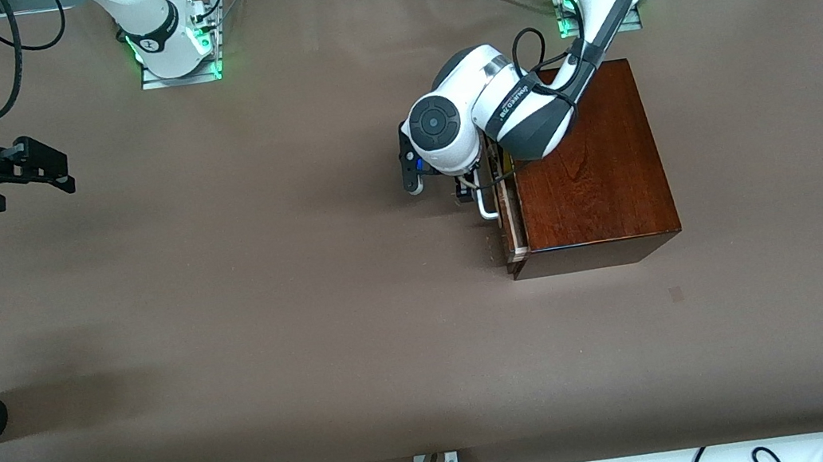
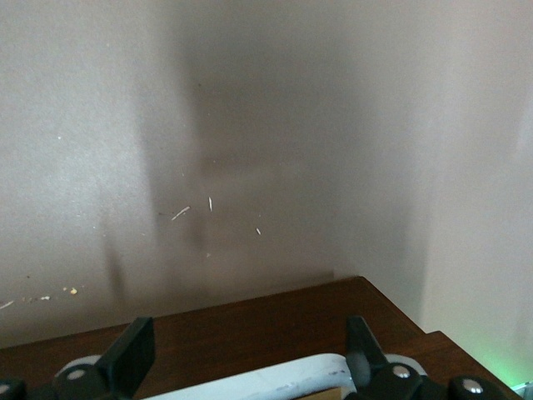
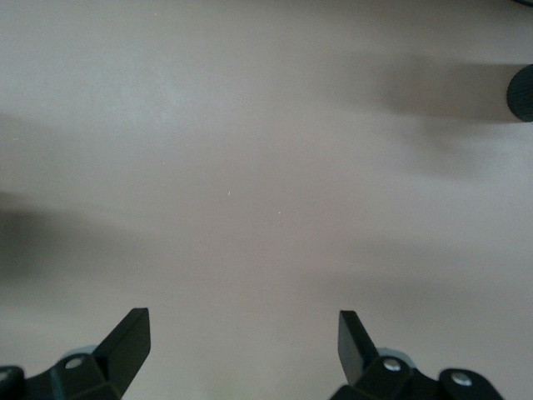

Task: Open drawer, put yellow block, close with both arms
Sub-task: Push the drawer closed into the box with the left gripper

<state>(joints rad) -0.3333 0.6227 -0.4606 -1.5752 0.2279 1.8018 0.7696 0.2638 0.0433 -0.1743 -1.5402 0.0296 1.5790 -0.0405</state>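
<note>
1. Drawer (image 1: pixel 512 226) in the front view: a thin strip of pale wood with a dark reddish front, pulled only slightly out of the glossy mahogany box (image 1: pixel 591 165), on the box's side toward the right arm's end of the table. Its white bar handle (image 1: pixel 487 208) stands just off that front. A sliver of yellow (image 1: pixel 503 164) shows in the gap at the box's edge; whether it is the block cannot be told.
2. Same view: the left arm reaches from its base over the box, wrist bent down, so the left gripper (image 1: pixel 464 190) sits at the handle, mostly hidden under the wrist.
3. Same view: the right gripper (image 1: pixel 52 169) waits well apart from the box, over bare table (image 1: pixel 311 318) at the right arm's end, fingers spread.
4. Left wrist view: the left gripper (image 2: pixel 250 354) has its fingers (image 2: pixel 133 354) apart, one on each side of the white handle (image 2: pixel 275 382), above the dark wood of the drawer front (image 2: pixel 250 325).
5. Right wrist view: the right gripper (image 3: pixel 243 342) holds nothing, fingertips (image 3: pixel 129 337) wide apart over brown tabletop (image 3: pixel 266 167).
</note>
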